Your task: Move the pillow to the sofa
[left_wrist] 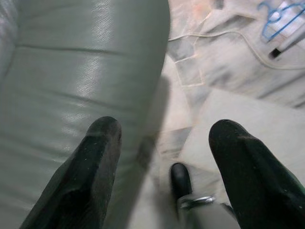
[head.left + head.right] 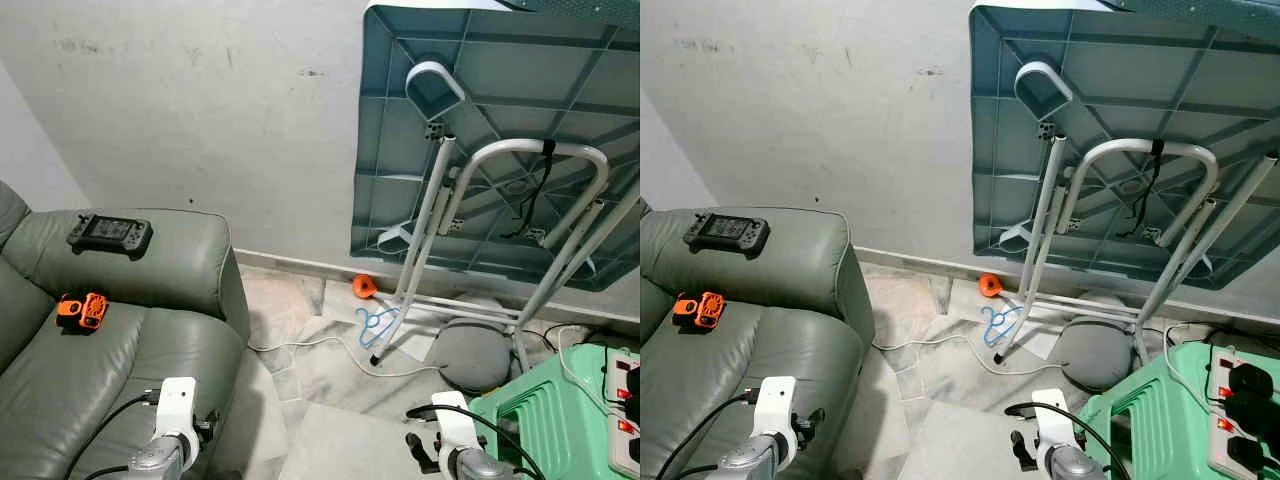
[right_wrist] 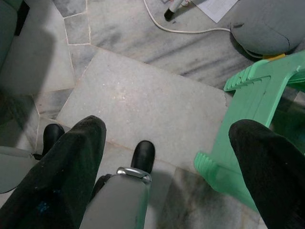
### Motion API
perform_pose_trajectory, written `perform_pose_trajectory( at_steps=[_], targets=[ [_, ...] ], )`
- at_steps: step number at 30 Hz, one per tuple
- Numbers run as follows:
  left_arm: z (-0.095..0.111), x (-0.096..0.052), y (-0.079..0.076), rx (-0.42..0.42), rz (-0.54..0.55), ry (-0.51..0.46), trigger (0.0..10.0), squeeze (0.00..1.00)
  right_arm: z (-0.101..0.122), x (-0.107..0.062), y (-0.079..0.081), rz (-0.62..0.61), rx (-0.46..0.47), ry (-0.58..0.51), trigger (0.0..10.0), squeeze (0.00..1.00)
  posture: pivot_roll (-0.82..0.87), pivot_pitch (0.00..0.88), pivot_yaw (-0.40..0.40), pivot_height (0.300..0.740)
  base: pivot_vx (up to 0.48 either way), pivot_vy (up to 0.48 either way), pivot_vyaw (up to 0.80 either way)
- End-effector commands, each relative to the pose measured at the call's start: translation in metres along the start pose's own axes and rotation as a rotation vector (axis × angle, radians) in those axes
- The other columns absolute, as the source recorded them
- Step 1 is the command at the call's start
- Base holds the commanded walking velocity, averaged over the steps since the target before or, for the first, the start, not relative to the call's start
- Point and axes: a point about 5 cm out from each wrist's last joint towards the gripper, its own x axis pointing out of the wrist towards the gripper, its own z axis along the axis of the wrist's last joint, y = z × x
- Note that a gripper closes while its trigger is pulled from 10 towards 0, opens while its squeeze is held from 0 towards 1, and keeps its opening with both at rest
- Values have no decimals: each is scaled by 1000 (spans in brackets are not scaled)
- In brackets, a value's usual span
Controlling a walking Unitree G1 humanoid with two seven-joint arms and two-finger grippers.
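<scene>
Lower right, the grey pillow [image 2: 470, 355] lies on the floor; both the left gripper [image 1: 164, 157] and right gripper [image 3: 167, 157] hang released, because nothing is grasped.

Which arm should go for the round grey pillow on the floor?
Right. The round grey pillow lies under the folded table's white legs, ahead of the open right gripper; the left gripper hangs beside the grey leather sofa.

We find no writing to read here: the handheld console [image 2: 110, 235] on the sofa [image 2: 150, 330] shows a dark screen, the orange gadget [image 2: 81, 311] bears no legible mark, and the power strip [image 2: 1245, 415] is too small to tell.
</scene>
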Motion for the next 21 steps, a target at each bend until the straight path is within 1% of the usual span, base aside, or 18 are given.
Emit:
perform_pose_trajectory(
  at_steps=[1,2,3,4,5,6,7,8,9,10,12,15,17,18,21],
  targets=[
    [1,0,8,62,61,27,10000,0,-2,0,1,4,8,15,10000,0,-85,6,41,740,0,0,0],
    [3,0,5,65,15,10,10000,0,-1,0,0,-26,-19,5,10000,0,-84,7,40,740,0,0,0],
    [3,0,5,65,15,10,10000,0,-1,0,0,-26,-19,5,10000,0,-84,7,40,740,0,0,0],
    [3,0,5,45,0,4,10000,0,0,0,-1,-42,-17,-3,10000,0,-84,7,40,740,0,0,0],
    [4,0,4,23,2,-4,10000,0,0,0,-1,-59,6,-12,10000,0,-82,7,38,740,0,0,0],
    [4,0,4,23,2,-4,10000,0,0,0,-1,-59,6,-12,10000,0,-82,7,38,740,0,0,0],
    [4,0,5,34,12,-3,10000,0,0,0,0,-50,51,-13,10000,0,-82,6,38,740,0,0,0],
    [4,1,5,46,17,-2,10000,0,1,0,0,-47,68,-13,10000,0,-82,4,37,740,0,0,0],
    [5,1,4,61,23,-2,10000,0,3,0,-3,-87,18,-28,10000,0,-82,1,36,740,0,0,0],
    [4,1,4,65,28,-1,10000,0,2,0,-4,-98,1,-22,10000,0,-81,0,35,740,0,0,0],
    [5,0,5,77,46,-13,10000,0,3,0,-5,-89,27,-15,10000,0,-79,0,34,740,0,0,0],
    [0,0,6,34,27,26,10000,0,3,0,-6,-82,53,-10,10000,0,-78,0,34,740,0,0,0],
    [1,0,6,62,6,18,10000,0,5,1,-3,-36,-9,-11,10000,0,-72,0,33,740,0,0,0],
    [1,0,5,71,3,18,10000,0,5,1,-2,-25,-12,-9,10000,0,-72,0,33,740,0,0,0],
    [-2,0,5,91,5,33,10000,0,5,1,2,-8,-12,-8,10000,0,-66,0,33,740,0,0,754]
  ],
)
